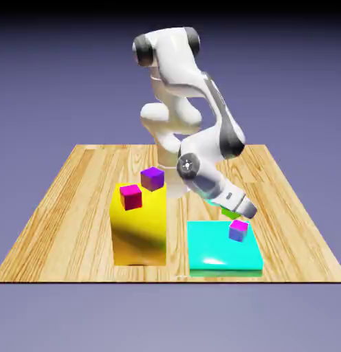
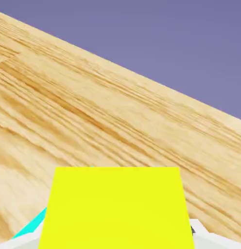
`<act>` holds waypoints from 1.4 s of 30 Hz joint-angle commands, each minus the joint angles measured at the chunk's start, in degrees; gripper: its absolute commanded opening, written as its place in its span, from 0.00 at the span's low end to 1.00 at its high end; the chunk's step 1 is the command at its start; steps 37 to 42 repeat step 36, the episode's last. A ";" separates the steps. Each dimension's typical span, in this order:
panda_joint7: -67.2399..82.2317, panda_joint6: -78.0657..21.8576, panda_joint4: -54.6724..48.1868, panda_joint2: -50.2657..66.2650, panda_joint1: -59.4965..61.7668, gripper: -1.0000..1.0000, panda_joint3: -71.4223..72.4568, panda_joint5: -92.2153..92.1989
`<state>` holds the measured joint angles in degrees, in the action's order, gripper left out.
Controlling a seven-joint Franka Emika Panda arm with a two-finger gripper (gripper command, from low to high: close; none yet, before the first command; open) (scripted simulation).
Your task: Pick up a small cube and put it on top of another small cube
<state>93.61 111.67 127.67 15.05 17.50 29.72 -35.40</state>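
Hand view: small cube (image 2: 115,206) sits square between fingers (image 2: 197,229).

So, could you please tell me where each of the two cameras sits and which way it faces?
Exterior view: fixed across the table, above, facing the white arm; gripper over the cyan slab.
Hand view: on the hand, looking along the gripper at wood; only grey gripper edges show at the bottom corners.
Shared: the small cube, held, greenish in the exterior view, the table, a cyan sliver.
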 commanded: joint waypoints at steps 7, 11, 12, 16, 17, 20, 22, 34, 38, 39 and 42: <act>2.91 -1.27 0.19 1.47 -14.53 0.00 -14.21 -4.38; 4.54 -2.02 0.30 2.30 -22.83 0.00 -22.34 -6.80; 4.94 -2.20 0.33 2.51 -24.90 0.00 -24.37 -7.41; 6.58 -2.95 0.44 3.35 -33.20 0.00 -32.49 -9.83; 6.98 -3.14 0.47 3.56 -35.28 0.00 -34.52 -10.44; 8.21 -3.70 0.55 4.19 -41.50 0.00 -40.61 -12.25; 9.02 -4.08 0.61 4.61 -45.65 0.00 -44.67 -13.47; 13.92 -6.32 0.94 7.12 -70.55 0.00 -69.03 -20.74; 14.73 -6.70 0.99 7.54 -74.69 0.00 -73.09 -21.95; 14.73 -6.70 0.99 7.54 -74.69 0.00 -73.09 -21.95; 14.73 -6.70 0.99 7.54 -74.69 0.00 -73.09 -21.95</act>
